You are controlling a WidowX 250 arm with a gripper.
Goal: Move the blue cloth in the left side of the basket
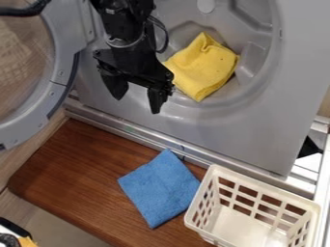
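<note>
Below and apart from the end effector lies the blue cloth.

Camera view: fixed high vantage, looking down at a slant onto the wooden board in the lower left and centre, and into the opening of the grey machine front at the top. Framing is close: the round door is cut by the left edge, the basket by the bottom edge at lower right. Machine's lower edge runs diagonally, descending rightward across the frame.
</note>
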